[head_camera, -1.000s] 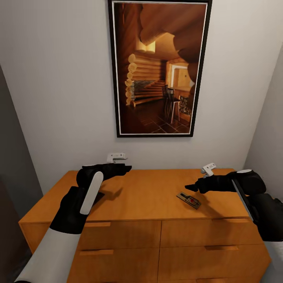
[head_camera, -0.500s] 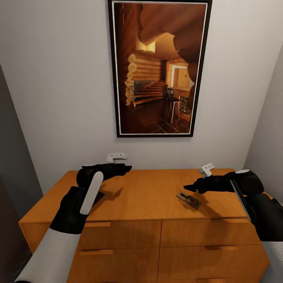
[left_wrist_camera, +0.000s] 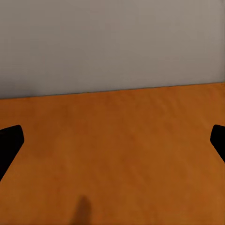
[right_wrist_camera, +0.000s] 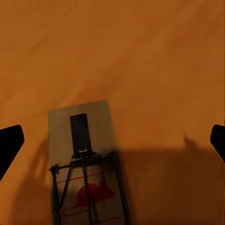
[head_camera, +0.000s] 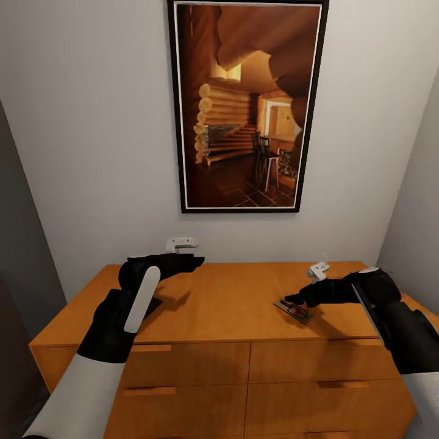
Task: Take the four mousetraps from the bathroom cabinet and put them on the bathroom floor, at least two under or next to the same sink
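Observation:
One tan mousetrap [head_camera: 292,310] with dark metal parts and a red spot lies flat on top of the orange-brown cabinet [head_camera: 225,305], right of centre. My right gripper [head_camera: 292,299] hovers just above the trap's near end, open, with its fingers spread wide. In the right wrist view the mousetrap [right_wrist_camera: 84,164] sits between and below the two black fingertips [right_wrist_camera: 10,143], untouched. My left gripper [head_camera: 196,262] hangs open over the cabinet top's left part, near the wall, with nothing in it. The left wrist view gives bare cabinet wood [left_wrist_camera: 117,159] and grey wall. The other mousetraps are out of view.
A framed picture of a log interior [head_camera: 247,103] hangs on the grey wall above the cabinet. The drawers [head_camera: 189,363] in front are shut. A wall closes in at the right [head_camera: 421,201] and a dark surface at the left [head_camera: 24,256].
My right gripper has dropped and moved left, from beside the mousetrap to just above it. The left arm has stayed put.

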